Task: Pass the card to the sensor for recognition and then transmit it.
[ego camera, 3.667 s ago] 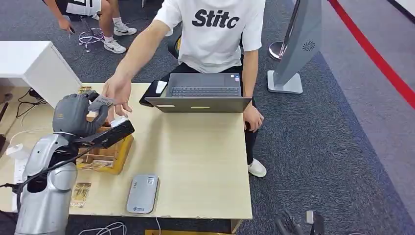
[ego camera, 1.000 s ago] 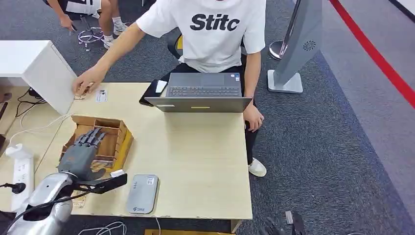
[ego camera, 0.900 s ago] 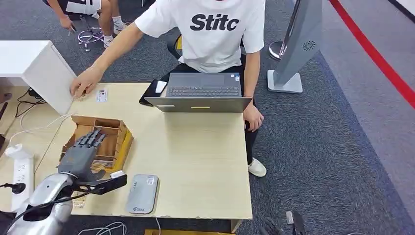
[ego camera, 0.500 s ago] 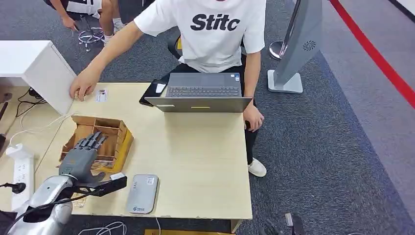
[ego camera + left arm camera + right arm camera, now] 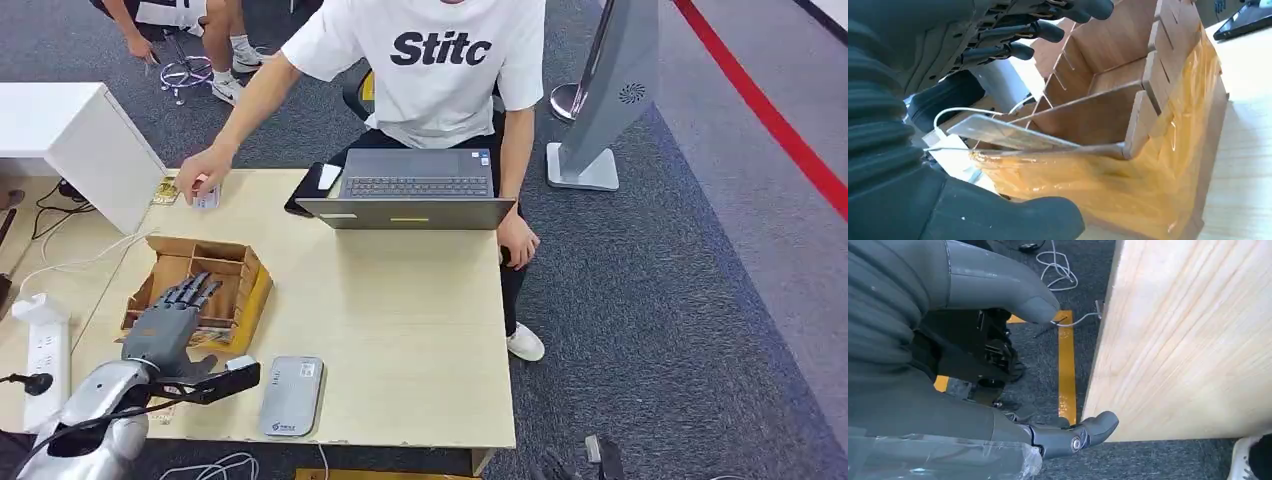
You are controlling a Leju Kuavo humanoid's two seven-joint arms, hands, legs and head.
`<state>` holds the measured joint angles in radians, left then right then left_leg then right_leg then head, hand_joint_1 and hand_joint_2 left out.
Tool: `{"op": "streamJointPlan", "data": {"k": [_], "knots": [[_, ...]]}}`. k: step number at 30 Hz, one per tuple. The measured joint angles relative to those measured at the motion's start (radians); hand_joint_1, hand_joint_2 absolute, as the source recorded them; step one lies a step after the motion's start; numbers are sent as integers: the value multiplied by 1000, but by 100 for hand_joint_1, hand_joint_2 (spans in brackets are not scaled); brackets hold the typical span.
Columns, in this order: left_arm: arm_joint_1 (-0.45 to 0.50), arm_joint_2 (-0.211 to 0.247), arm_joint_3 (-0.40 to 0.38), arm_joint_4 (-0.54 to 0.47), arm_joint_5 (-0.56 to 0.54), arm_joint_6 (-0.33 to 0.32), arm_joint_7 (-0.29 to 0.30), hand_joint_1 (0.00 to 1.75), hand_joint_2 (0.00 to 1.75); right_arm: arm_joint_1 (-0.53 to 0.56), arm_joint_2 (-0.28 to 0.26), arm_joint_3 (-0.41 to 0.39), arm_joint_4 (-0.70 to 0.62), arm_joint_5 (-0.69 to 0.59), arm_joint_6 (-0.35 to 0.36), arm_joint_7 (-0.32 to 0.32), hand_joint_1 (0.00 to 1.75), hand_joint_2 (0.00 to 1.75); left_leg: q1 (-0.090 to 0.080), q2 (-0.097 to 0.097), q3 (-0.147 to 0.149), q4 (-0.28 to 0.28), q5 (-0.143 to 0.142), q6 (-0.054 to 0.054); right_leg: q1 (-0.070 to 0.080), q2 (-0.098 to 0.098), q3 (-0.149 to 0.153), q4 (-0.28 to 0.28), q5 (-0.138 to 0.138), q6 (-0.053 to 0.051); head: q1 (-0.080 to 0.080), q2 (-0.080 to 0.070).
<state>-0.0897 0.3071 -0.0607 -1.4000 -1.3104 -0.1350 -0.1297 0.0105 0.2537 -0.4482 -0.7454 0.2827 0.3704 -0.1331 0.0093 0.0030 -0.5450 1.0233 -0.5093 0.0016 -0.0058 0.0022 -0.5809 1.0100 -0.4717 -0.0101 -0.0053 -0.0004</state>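
- Pale desk (image 5: 400,330) stood on grey carpet.
- Left hand (image 5: 165,322) hovered over the box (image 5: 245,290), fingers spread, grasping nothing.
- Card (image 5: 998,134) leaned in the box's near slot.
- Risk: fingers could snag a divider and tip the box.
- Reader (image 5: 291,396) lay nearby.
- Person's hand (image 5: 203,170) covered another card.
- Right hand (image 5: 998,365) hung loose off the desk.

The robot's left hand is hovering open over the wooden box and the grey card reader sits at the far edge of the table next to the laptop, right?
Not quite. The head view shows the grey card reader at the near edge of the table, far from the laptop. The left hand does hover open over the wooden box.
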Motion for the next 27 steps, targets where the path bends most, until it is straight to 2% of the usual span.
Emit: {"op": "streamJointPlan", "data": {"k": [12,27], "knots": [[16,19,7,-42,12,-12,3,0,175,16,-1,2,-14,-21,-1,1,0,175,0,0,0,0,0,0,0,0,0,0,0,0,0,0],[23,20,12,-75,27,-29,4,0,175,19,-2,3,-19,-34,-4,1,0,175,0,0,0,0,0,0,0,0,0,0,0,0,0,0]]}}
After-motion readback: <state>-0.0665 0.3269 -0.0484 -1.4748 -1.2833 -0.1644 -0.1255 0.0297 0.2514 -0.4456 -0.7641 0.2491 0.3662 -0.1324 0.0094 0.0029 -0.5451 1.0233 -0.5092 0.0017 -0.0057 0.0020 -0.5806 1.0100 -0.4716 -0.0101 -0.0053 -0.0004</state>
